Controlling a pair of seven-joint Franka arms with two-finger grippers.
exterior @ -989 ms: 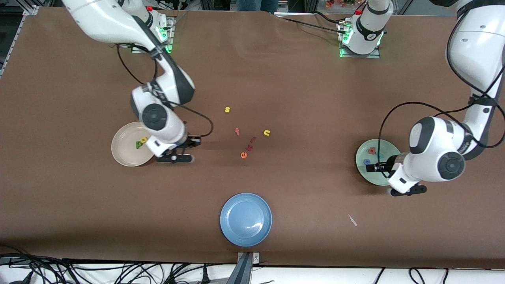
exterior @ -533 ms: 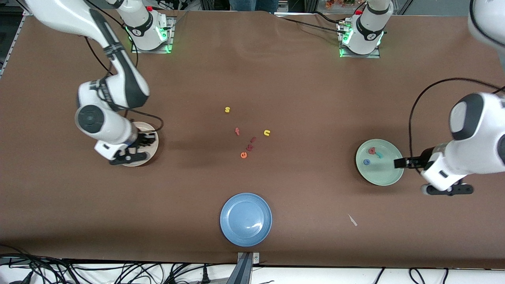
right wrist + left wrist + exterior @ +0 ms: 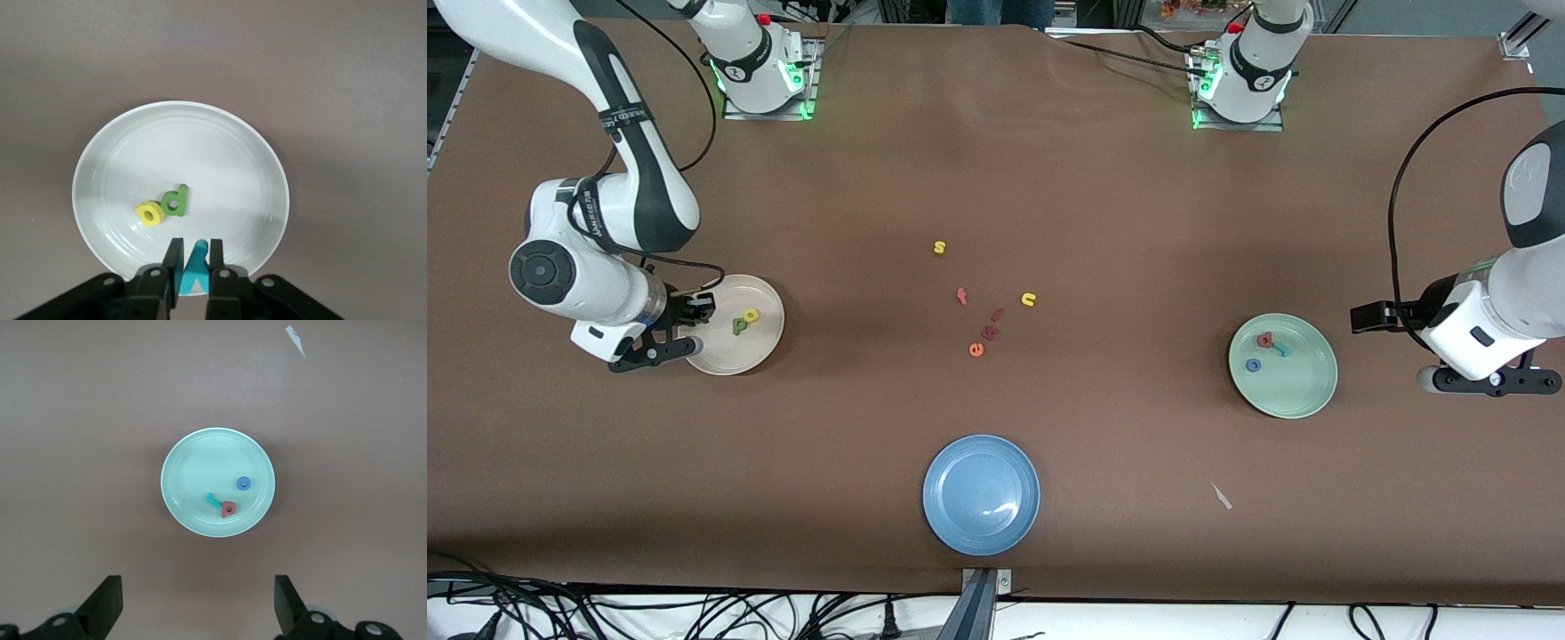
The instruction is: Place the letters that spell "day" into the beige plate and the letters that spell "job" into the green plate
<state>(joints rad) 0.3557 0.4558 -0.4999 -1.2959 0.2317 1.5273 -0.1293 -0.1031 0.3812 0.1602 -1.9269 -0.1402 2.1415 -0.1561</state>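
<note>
The beige plate lies toward the right arm's end of the table. A yellow "a" and a dark green "d" rest in it. My right gripper hangs over the plate's rim, shut on the teal "y". The green plate holds the blue "o", the salmon-red "b" and the teal "j". My left gripper is open and empty, over bare table beside the green plate.
A blue plate sits near the front edge. Loose letters lie mid-table: a yellow "s", a yellow "n", a red letter, an orange "e" and dark red pieces. A white scrap lies nearer the front camera than the green plate.
The right arm swung across the beige plate toward its own end of the table, carrying the "y". The left arm drew back off the green plate toward the table's end.
</note>
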